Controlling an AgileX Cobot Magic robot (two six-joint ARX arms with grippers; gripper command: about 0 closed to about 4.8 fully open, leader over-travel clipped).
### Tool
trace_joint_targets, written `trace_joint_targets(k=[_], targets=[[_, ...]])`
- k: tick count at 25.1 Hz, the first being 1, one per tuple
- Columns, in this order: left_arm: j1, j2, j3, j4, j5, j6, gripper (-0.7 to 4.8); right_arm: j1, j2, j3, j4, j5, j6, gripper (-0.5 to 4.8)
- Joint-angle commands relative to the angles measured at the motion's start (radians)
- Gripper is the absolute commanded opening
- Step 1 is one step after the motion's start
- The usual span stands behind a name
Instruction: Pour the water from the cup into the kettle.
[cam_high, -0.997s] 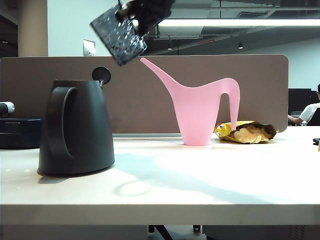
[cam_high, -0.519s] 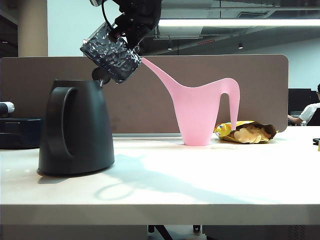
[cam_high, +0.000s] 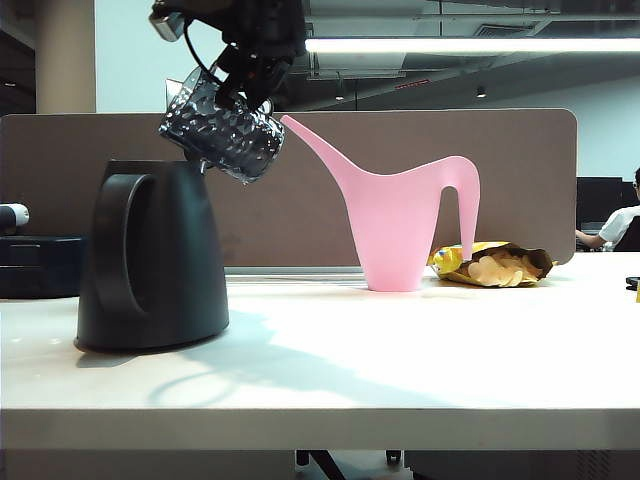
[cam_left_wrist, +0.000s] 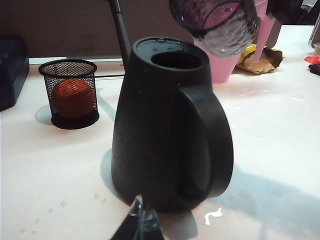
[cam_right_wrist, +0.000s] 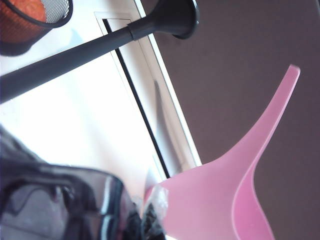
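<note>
The black kettle (cam_high: 150, 255) stands at the table's left, its round top opening (cam_left_wrist: 176, 59) uncovered. My right gripper (cam_high: 243, 88) hangs above it, shut on the thin handle of the dimpled dark cup (cam_high: 222, 126). The cup is tipped steeply, mouth leftward and still somewhat up, just over the kettle's top edge. From the left wrist the cup (cam_left_wrist: 220, 22) hovers beside and above the opening; I see no stream of water. In the right wrist view the cup (cam_right_wrist: 60, 200) sits against the gripper (cam_right_wrist: 145, 220). My left gripper (cam_left_wrist: 141, 224) rests low before the kettle (cam_left_wrist: 165, 130), shut and empty.
A pink long-spouted watering can (cam_high: 400, 220) stands right of the kettle, with an open bag of chips (cam_high: 495, 265) behind it. A black mesh holder with an orange ball (cam_left_wrist: 72, 92) sits beyond the kettle. A black rod ending in a round knob (cam_right_wrist: 172, 17) rises behind the kettle.
The right gripper has carried the cup down and to the left, from high above the table to just over the kettle's top, rolling it so the mouth tips toward the opening.
</note>
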Motion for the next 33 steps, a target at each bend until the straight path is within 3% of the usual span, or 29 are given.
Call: trace_joint_targets(k=[1, 33], targets=[[0.000, 0.001, 0.003, 0.014, -0.003, -0.003, -0.05, 0.013, 0.004, 0.006, 0.023, 0.024, -0.054, -0.09], [0.000, 0.001, 0.002, 0.013, -0.003, -0.003, -0.05, 0.083, 0.040, 0.006, 0.152, 0.160, -0.380, -0.09]])
